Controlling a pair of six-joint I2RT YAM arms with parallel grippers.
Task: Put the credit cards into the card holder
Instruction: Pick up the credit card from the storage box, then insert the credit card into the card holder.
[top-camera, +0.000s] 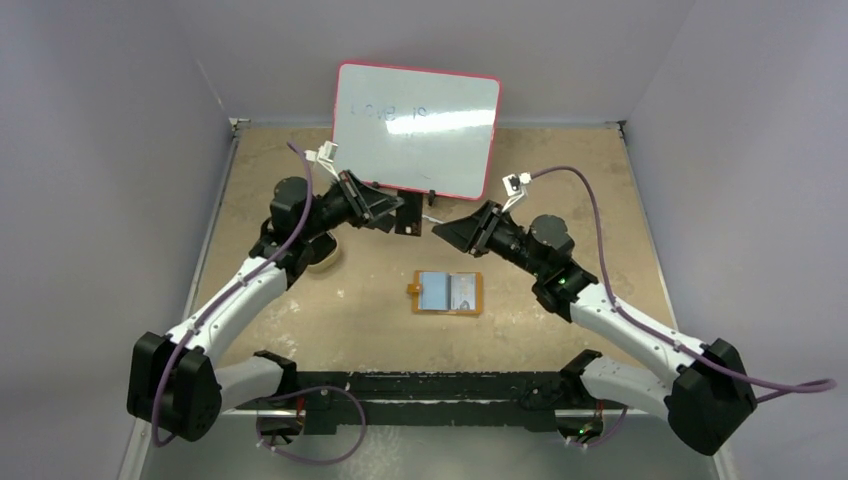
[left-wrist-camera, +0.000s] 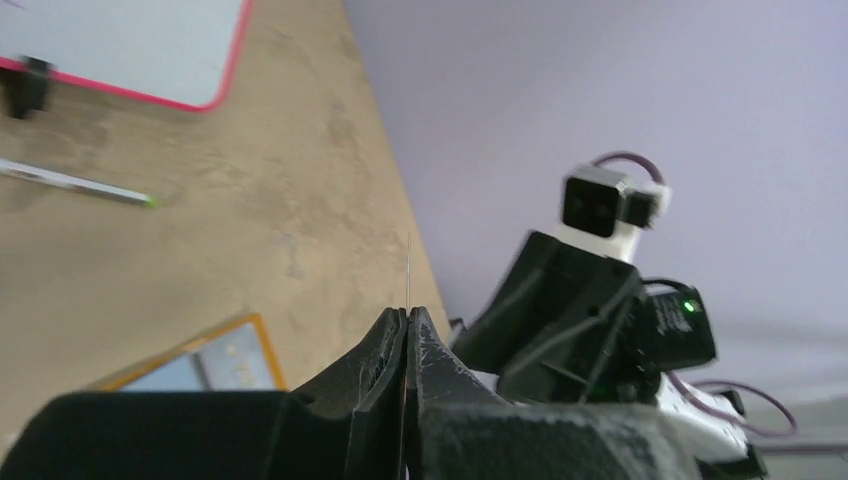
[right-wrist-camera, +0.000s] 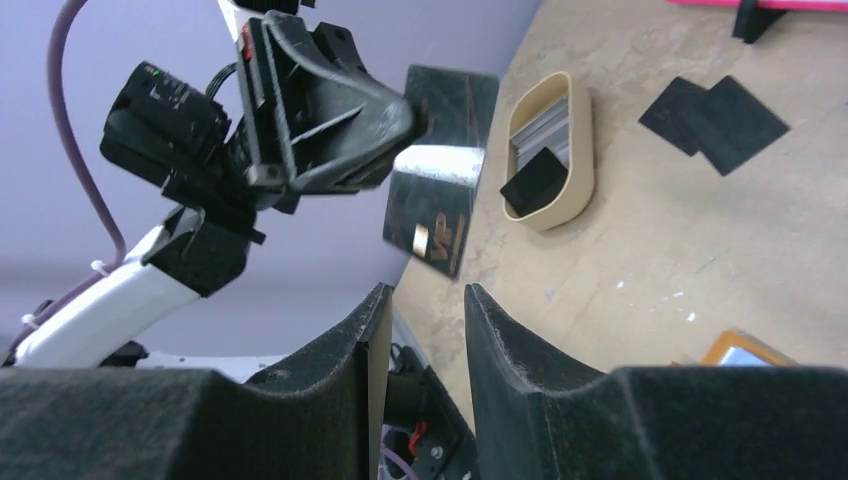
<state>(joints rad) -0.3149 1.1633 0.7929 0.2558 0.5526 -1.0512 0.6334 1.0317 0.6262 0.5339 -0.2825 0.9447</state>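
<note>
Pinching a card (right-wrist-camera: 440, 190), the left gripper (right-wrist-camera: 402, 118) should hold it level while the half-spread right gripper (right-wrist-camera: 425, 300) takes its free edge squarely.

A tan, mottled table (top-camera: 560, 170) is enclosed by plain lilac-grey walls (top-camera: 100, 150); a pink-framed whiteboard (top-camera: 417, 125), streaked with glare, is propped at the back.
</note>
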